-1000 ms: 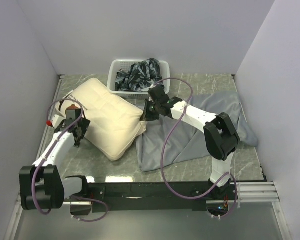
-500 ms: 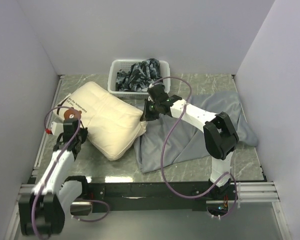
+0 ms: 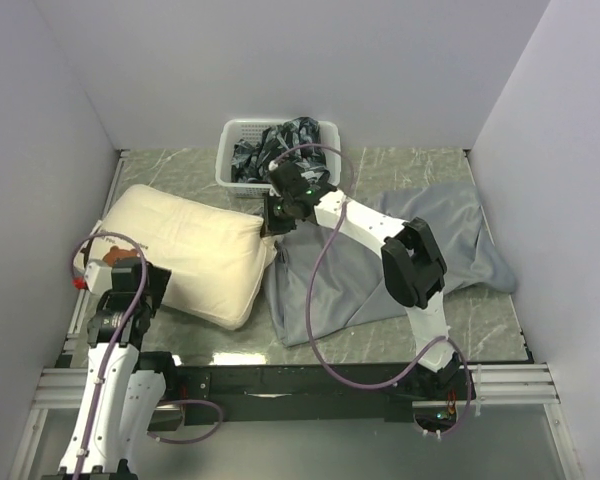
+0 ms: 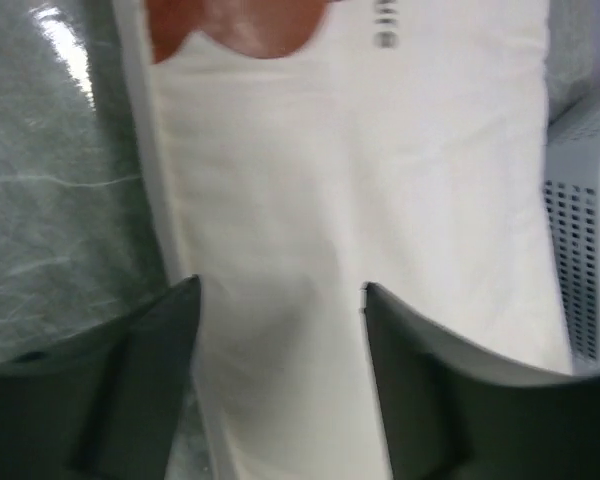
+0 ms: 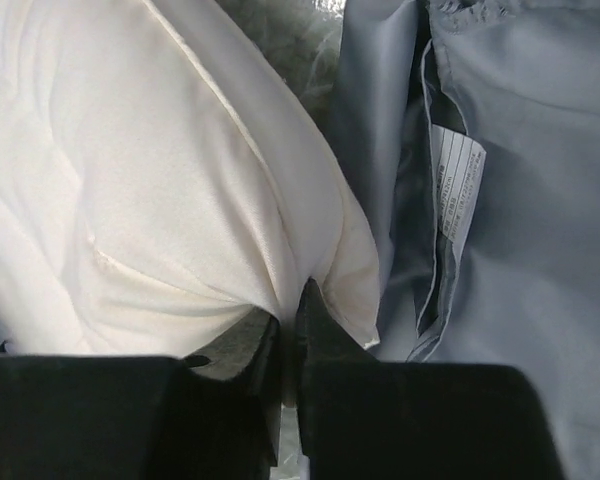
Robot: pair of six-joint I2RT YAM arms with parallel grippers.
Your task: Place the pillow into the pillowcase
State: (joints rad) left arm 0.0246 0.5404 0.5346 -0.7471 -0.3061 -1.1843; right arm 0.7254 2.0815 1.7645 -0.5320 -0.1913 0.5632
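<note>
The cream pillow lies flat on the left of the table. Its brown bear print shows at the top of the left wrist view. The grey pillowcase lies spread on the right, its white tag showing in the right wrist view. My right gripper is shut on the pillow's right corner beside the pillowcase's left edge. My left gripper is open, its fingers either side of the pillow's near-left end, not gripping. In the top view it sits at the pillow's left edge.
A white basket holding dark patterned cloth stands at the back, just behind the right arm's wrist; its side also shows in the left wrist view. White walls close in left, back and right.
The left arm has pulled back toward the near-left edge and its gripper closed and is now opening again. The right gripper moved left with the pillow corner. The pillow shifted left and lies flatter.
</note>
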